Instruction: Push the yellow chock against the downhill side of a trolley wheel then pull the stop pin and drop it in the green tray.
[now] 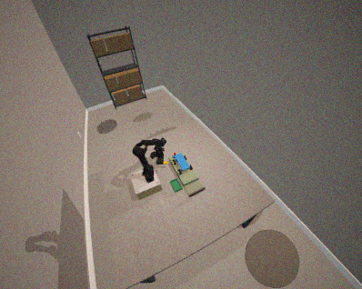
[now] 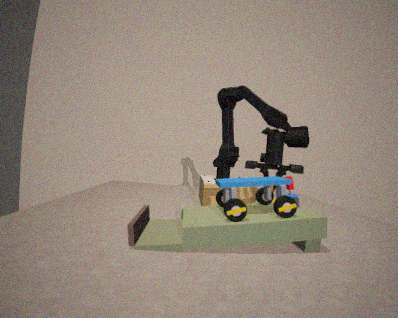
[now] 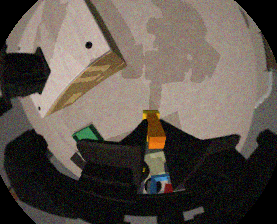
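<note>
My gripper (image 1: 163, 163) (image 3: 152, 122) is shut on the orange handle of the yellow chock (image 1: 165, 163) (image 3: 156, 137). It holds the chock beside the ramp (image 1: 190, 177) (image 2: 252, 235), on the robot's side. In the exterior view the fingers are behind the trolley and the chock is mostly hidden. The blue trolley (image 1: 183, 162) (image 2: 254, 182) stands on the upper ramp. The red-headed stop pin (image 1: 175, 154) (image 2: 290, 183) (image 3: 169, 188) stands at its uphill end. The green tray (image 1: 175, 185) (image 3: 86, 133) lies beside the ramp, towards its lower part.
The arm's pale base box (image 1: 146, 186) (image 3: 69, 55) stands on the robot's side of the ramp and tray. A dark upright end board (image 2: 139, 225) closes the foot of the ramp. A tall shelf (image 1: 120, 74) stands far behind.
</note>
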Motion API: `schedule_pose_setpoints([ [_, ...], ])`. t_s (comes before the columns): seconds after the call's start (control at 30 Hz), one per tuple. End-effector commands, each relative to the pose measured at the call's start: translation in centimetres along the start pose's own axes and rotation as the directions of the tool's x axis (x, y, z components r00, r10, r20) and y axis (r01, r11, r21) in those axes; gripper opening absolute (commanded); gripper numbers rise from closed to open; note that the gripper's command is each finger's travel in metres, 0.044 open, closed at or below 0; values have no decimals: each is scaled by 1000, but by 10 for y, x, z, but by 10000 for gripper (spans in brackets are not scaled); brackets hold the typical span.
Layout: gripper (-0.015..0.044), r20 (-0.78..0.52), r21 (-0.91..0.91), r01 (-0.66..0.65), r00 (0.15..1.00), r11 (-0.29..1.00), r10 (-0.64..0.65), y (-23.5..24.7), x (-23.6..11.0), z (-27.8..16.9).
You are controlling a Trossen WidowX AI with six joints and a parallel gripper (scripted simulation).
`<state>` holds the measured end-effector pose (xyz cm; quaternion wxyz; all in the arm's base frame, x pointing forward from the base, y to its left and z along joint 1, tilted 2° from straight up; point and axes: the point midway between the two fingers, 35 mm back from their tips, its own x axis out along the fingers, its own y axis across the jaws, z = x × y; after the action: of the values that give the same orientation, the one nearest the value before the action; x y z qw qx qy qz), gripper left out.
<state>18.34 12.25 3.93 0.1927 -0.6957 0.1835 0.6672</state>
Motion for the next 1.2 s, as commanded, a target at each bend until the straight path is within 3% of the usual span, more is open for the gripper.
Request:
schedule_pose_setpoints([
  [0.0,0,-9,4,9,1000,1000,-9,-1,-14,-1],
  [0.57,0,-10,4,9,1000,1000,-9,-4,-69,-4],
  [0.8,0,-10,10,9,1000,1000,-9,-5,-72,-5],
  [1.17,0,-8,345,12,1000,938,-9,-5,-72,-5],
])
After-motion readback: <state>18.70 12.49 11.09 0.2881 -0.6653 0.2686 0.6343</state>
